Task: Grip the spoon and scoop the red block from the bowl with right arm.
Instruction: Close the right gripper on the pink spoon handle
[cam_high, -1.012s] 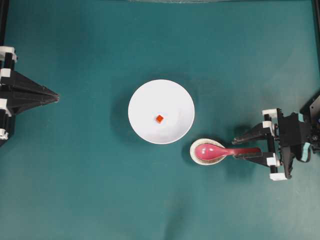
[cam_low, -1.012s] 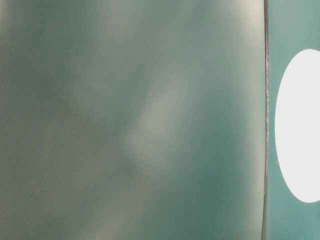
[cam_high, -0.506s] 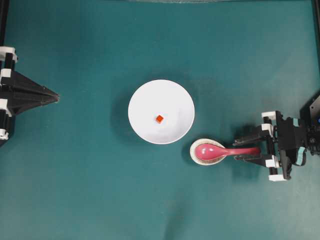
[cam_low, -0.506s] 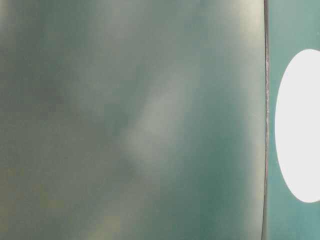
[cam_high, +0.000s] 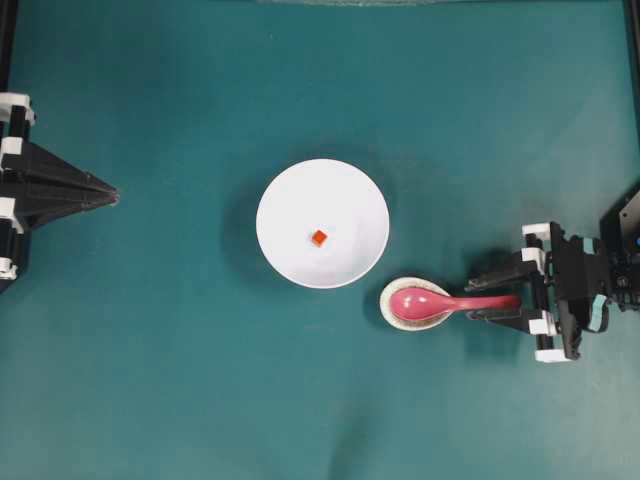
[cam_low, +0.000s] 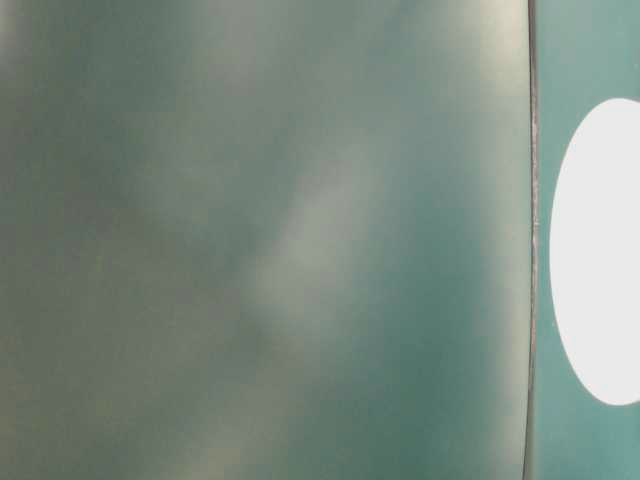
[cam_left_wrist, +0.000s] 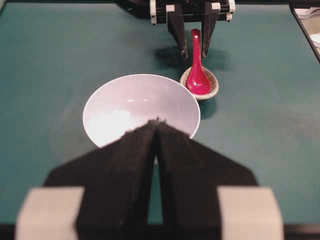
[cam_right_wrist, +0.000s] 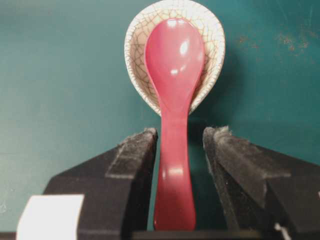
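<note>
We saw the glossy pink-red soup spoon (cam_high: 440, 302) lying with its scoop in a small speckled beige oval dish (cam_high: 388, 306) on the teal table (cam_high: 180, 380), its handle running straight toward the right arm's black two-finger gripper (cam_high: 490, 292). That gripper stood wide open, one finger on each side of the handle's end, closed on nothing. The handle's long axis lay along the gap between the fingers. The left gripper (cam_high: 112, 194) sat pinched shut, well apart at the table's far left, so the right arm was much the nearer.

The tiny red-orange cube (cam_high: 318, 237) sat in the middle of the plain round white bowl (cam_high: 290, 195), just beside the dish.

The right wrist view showed the handle (cam_right_wrist: 173, 165) nearer one finger (cam_right_wrist: 131, 160) than the other; whether it touched, we could not tell. The overhead view alone showed the cube. The table-level view was a blur with only a white edge of the bowl (cam_low: 600, 250).
</note>
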